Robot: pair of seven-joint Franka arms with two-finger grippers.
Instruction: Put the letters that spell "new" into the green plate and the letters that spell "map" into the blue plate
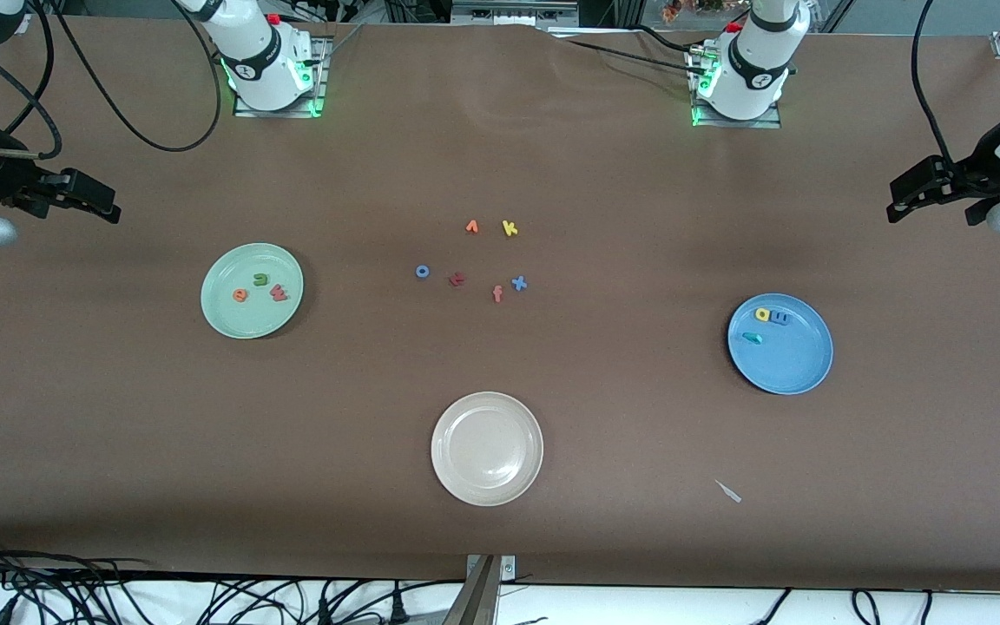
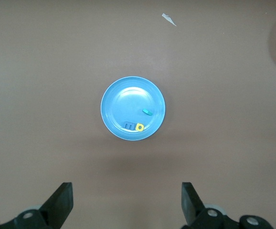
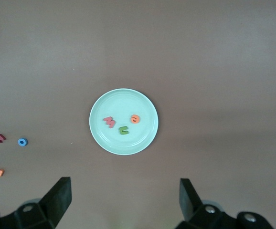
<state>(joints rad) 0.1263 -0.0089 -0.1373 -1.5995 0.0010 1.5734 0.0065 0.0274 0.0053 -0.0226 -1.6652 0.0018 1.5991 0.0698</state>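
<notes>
The green plate (image 1: 248,319) holds the green n (image 1: 260,279), the orange e (image 1: 240,295) and the red-pink w (image 1: 279,293). In the right wrist view the same plate (image 3: 124,101) lies below, well clear of my open, empty right gripper (image 3: 124,185). The blue plate (image 1: 793,363) holds the yellow a (image 1: 762,314), the blue m (image 1: 779,318) and the teal p (image 1: 753,338). My left gripper (image 2: 127,188) hangs open and empty high above that plate (image 2: 126,101). Both grippers (image 1: 105,207) (image 1: 899,204) hover over the table's two ends.
A beige-white plate (image 1: 487,448) sits near the front camera, with nothing on it. Loose letters lie mid-table: an orange one (image 1: 471,226), yellow k (image 1: 509,228), blue o (image 1: 422,272), dark red t (image 1: 457,279), orange f (image 1: 497,293), blue x (image 1: 518,283). A pale scrap (image 1: 728,491) lies near the front edge.
</notes>
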